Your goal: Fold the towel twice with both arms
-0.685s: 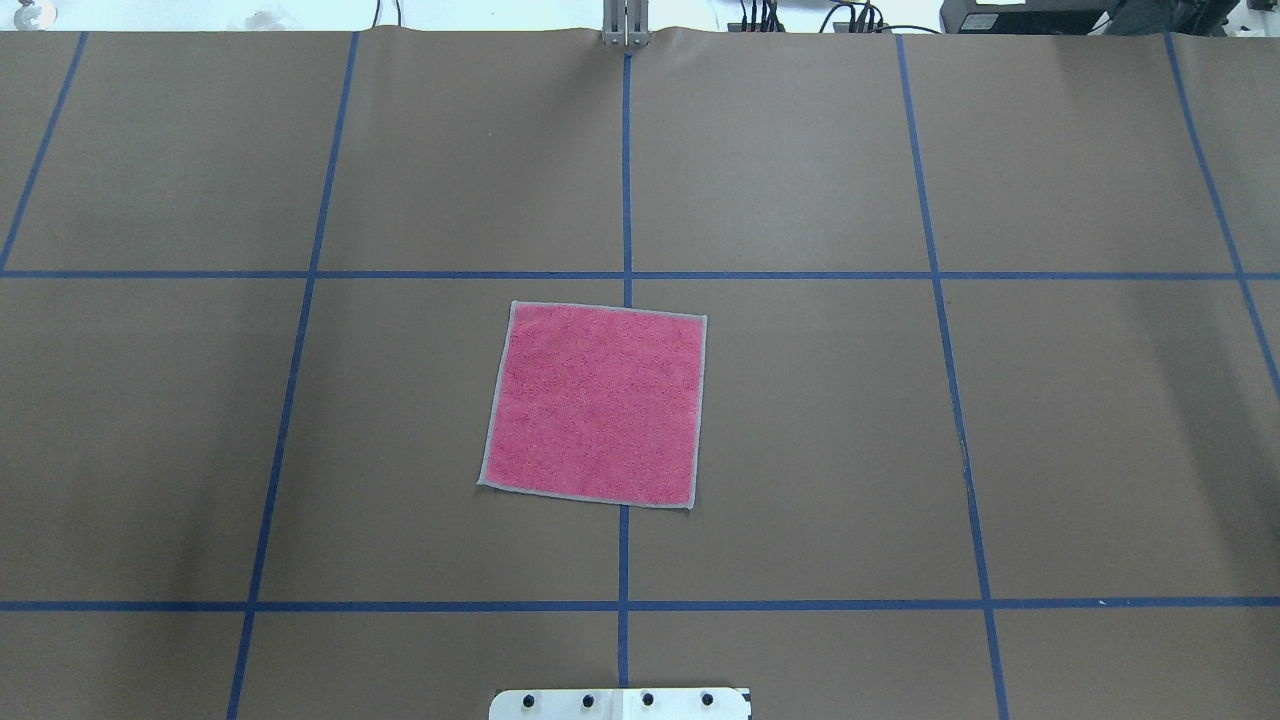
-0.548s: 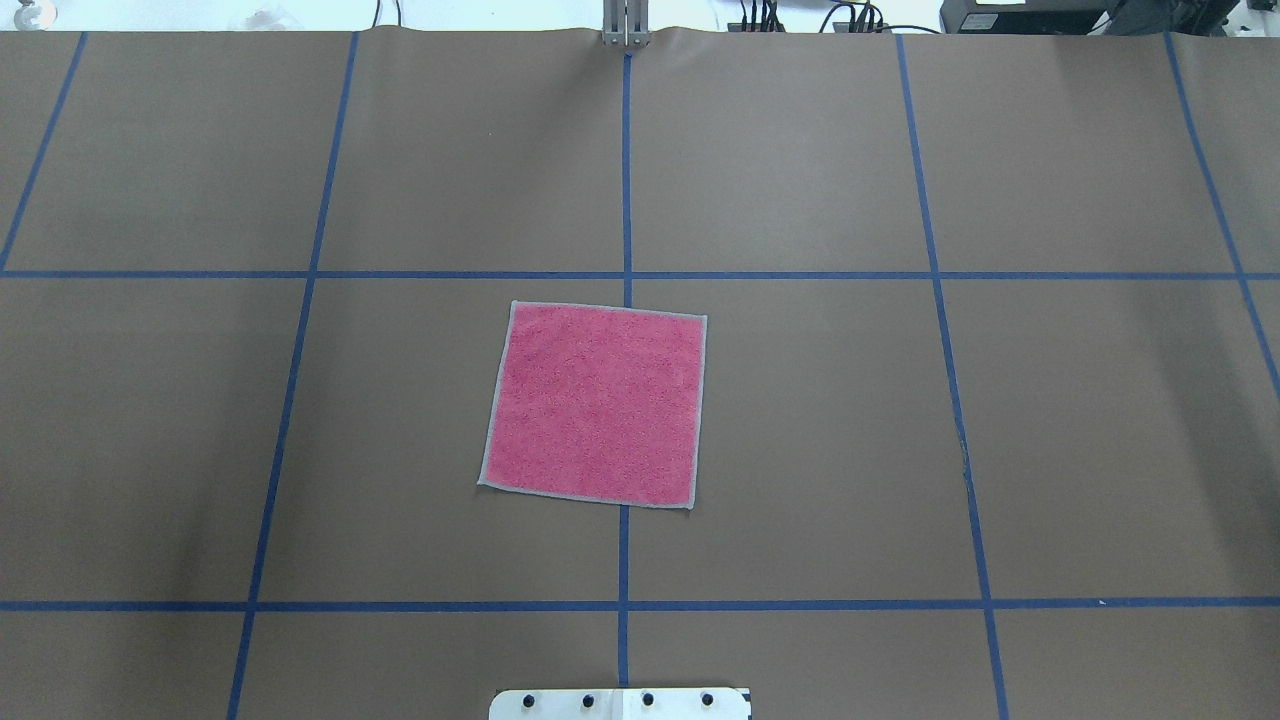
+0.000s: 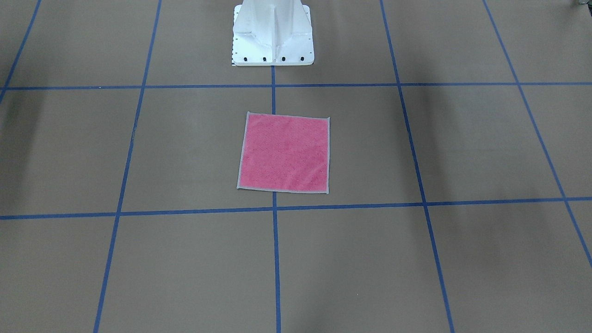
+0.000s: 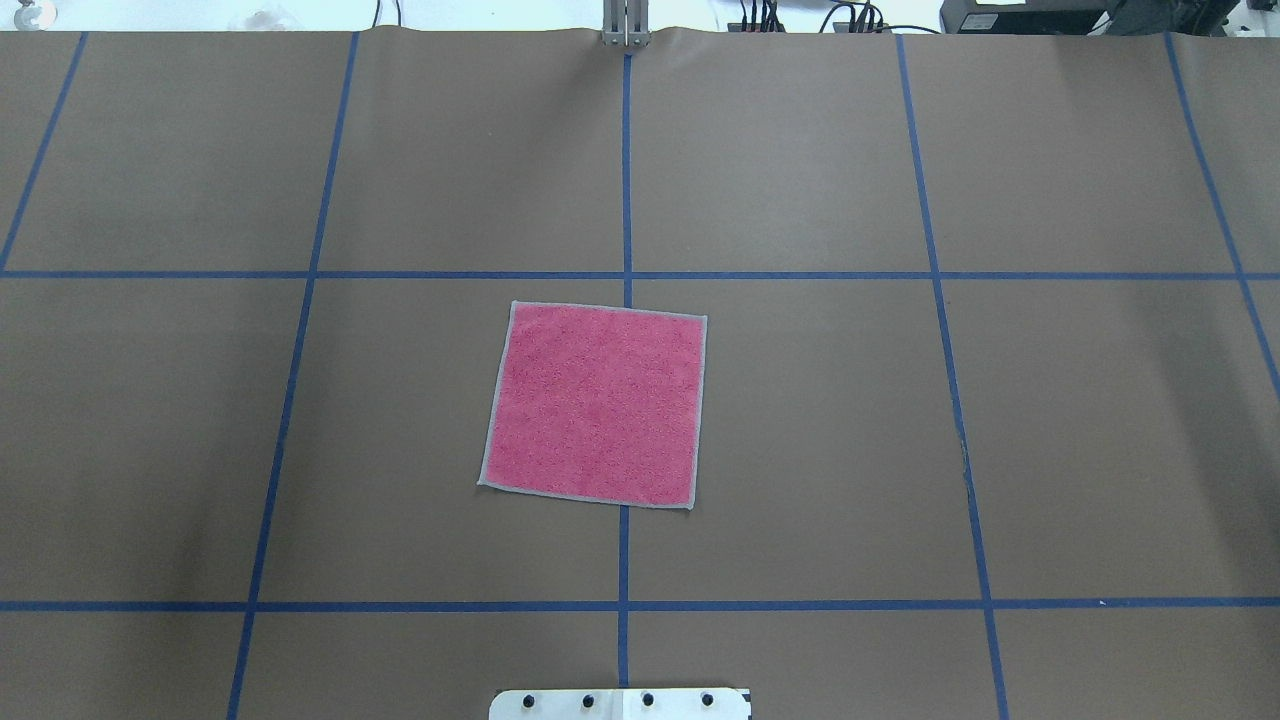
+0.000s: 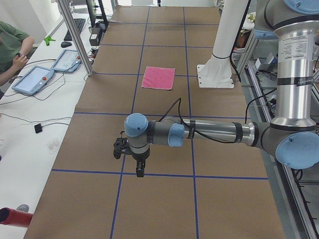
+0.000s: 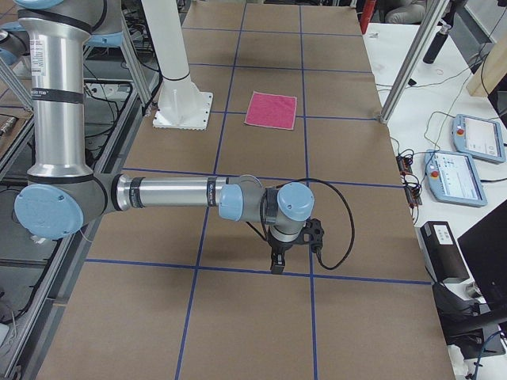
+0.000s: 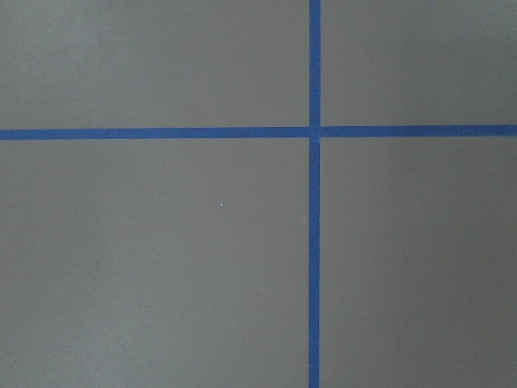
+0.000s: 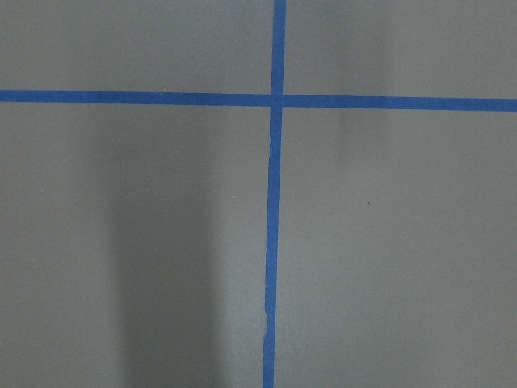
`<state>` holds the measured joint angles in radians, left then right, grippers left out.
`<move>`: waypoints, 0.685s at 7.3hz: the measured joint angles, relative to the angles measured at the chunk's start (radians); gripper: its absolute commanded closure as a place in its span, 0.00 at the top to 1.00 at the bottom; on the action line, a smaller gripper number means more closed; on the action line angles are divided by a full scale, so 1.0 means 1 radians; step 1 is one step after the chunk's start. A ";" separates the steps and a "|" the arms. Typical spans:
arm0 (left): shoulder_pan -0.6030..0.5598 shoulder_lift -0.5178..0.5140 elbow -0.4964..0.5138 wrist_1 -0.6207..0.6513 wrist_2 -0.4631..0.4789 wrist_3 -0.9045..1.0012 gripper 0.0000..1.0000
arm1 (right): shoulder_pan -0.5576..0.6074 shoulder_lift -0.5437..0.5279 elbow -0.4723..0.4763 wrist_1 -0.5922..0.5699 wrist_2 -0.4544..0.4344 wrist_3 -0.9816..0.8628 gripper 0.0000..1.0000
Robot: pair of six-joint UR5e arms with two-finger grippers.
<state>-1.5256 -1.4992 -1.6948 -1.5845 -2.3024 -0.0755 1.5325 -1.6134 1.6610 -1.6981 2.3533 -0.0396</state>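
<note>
The towel (image 4: 595, 405) lies flat and unfolded, pink face up with light grey edging, near the table's middle. It also shows in the front-facing view (image 3: 284, 152), the left side view (image 5: 158, 77) and the right side view (image 6: 271, 109). My left gripper (image 5: 140, 172) shows only in the left side view, far from the towel toward the table's left end, pointing down above the paper. My right gripper (image 6: 276, 266) shows only in the right side view, far toward the right end. I cannot tell whether either is open or shut. Both wrist views show only paper and tape.
Brown paper with blue tape lines (image 4: 625, 180) covers the table. The white pedestal (image 3: 273, 32) stands on the near side of the towel. Teach pendants (image 6: 455, 174) lie on the white benches beside the table, and an operator (image 5: 10, 47) sits there.
</note>
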 measured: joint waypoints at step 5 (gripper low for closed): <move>-0.001 -0.074 0.018 -0.007 -0.008 -0.012 1.00 | -0.002 0.074 -0.004 -0.002 0.001 0.041 1.00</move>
<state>-1.5267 -1.5731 -1.6769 -1.5912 -2.3107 -0.0872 1.5305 -1.5395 1.6568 -1.7000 2.3547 0.0014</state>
